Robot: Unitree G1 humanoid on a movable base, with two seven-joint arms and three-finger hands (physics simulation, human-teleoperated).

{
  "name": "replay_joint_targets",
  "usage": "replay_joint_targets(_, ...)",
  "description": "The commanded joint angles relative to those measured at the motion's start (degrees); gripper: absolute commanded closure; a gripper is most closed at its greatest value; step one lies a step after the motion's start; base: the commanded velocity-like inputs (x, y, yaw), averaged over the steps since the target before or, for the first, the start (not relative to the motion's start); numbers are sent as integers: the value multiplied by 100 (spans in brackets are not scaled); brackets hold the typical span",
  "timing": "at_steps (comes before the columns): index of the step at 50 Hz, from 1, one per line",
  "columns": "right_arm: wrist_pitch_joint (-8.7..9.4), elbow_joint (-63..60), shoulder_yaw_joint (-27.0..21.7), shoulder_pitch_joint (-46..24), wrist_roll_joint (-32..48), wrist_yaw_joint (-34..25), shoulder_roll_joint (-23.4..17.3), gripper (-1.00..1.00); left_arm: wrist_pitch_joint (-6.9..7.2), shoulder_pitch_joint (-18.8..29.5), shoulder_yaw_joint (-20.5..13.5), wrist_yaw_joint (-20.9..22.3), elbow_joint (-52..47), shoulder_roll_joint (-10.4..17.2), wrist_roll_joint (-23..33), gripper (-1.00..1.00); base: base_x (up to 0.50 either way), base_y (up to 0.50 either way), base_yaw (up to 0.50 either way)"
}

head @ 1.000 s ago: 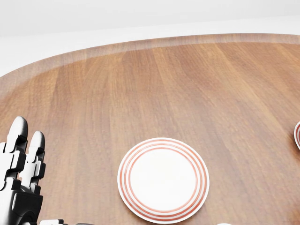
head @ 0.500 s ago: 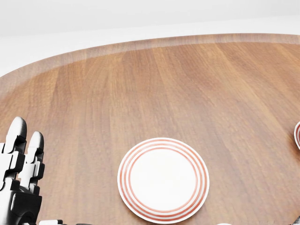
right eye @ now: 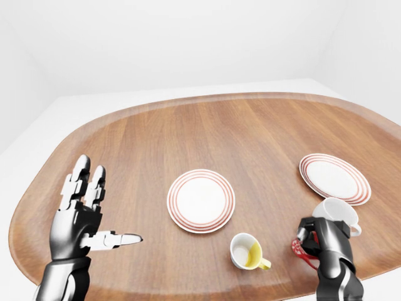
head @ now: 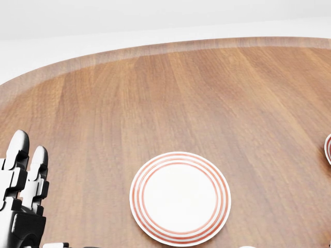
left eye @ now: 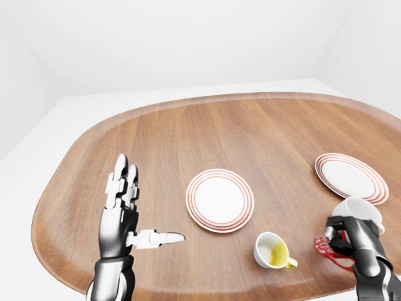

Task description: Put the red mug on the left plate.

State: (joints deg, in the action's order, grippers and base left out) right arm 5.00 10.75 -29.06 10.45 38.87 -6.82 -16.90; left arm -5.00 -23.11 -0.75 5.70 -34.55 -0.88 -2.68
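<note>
1. The step in hand appears to be the grasp: the robot's right hand (right eye: 327,243) sits at the bench's near right edge, with its dark fingers (left eye: 343,233) curled over the red mug (left eye: 328,249), of which only a red curve, probably the handle or rim, shows at the hand's left side.
2. Whether the fingers have fully closed round that mug cannot be told; they look bent about it, but the hand hides the contact.
3. A white mug (right eye: 336,213) stands touching or just beside the same hand, toward the right plate with red rings (right eye: 331,178).
4. The next move likely calls for a firm hold, a lift, and a carry past the white cup with yellow inside (right eye: 246,251) to the left round white plate with red rings (right eye: 200,200), near the middle of the oval wooden bench (right eye: 213,135).
5. The left hand (right eye: 78,216) hovers over the near left corner, fingers upright and close together, holding nothing.
</note>
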Motion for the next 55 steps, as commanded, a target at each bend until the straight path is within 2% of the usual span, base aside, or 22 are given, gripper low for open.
replay_joint_targets(1,0,-1817,-107,-514,1113,-534,57,100,0,36,11,-13,30,7,14,-100,0,0,0)
replay_joint_targets(6,0,-2095,258,-1330,1808,-834,-308,100,0,36,9,-8,22,9,9,-100,0,0,0)
replay_joint_targets(10,0,-1896,651,-2076,2003,-990,-552,100,0,69,5,-17,45,10,19,-100,0,0,0)
replay_joint_targets(16,0,-1195,1119,-2996,2037,-612,-712,100,0,88,-31,-2,47,5,-8,-100,0,0,0)
replay_joint_targets(21,0,-593,1538,-3845,1730,-141,-697,100,0,74,-17,-1,30,1,9,-100,0,0,0)
replay_joint_targets(24,0,-250,1603,-4388,652,-490,-550,100,0,58,-41,7,16,1,-18,-100,0,0,0)
replay_joint_targets(27,0,312,1864,-4783,583,-40,-568,100,0,51,-60,19,8,-7,-31,-100,0,0,0)
replay_joint_targets(29,0,552,2021,-4987,165,-294,-429,100,0,42,-67,26,7,-12,-32,-100,0,0,0)
replay_joint_targets(37,0,1836,2529,-5633,252,121,-40,100,0,15,-107,56,-2,-31,-57,-100,0,0,0)
replay_joint_targets(38,0,2366,2692,-5909,295,233,99,100,0,17,-113,58,5,-32,-57,-100,0,0,0)
replay_joint_targets(44,0,4123,2799,-6695,211,821,419,100,0,43,-136,73,50,-40,-67,-100,0,0,0)
replay_joint_targets(46,0,5441,2917,-7204,117,1259,740,100,0,61,-125,69,72,-41,-44,-100,0,0,0)
replay_joint_targets(47,0,5708,2955,-7307,116,1340,806,100,0,56,-126,73,70,-40,-48,-100,0,0,0)
replay_joint_targets(51,0,6270,3172,-7504,353,1568,1127,100,0,48,-220,107,78,-39,-141,-100,0,0,0)
replay_joint_targets(54,0,6318,3177,-7512,430,1560,1183,100,0,46,-238,123,82,-52,-142,-100,0,0,0)
replay_joint_targets(55,0,6531,3432,-7503,787,1741,1405,100,0,31,-252,136,97,-61,-155,-100,0,0,0)
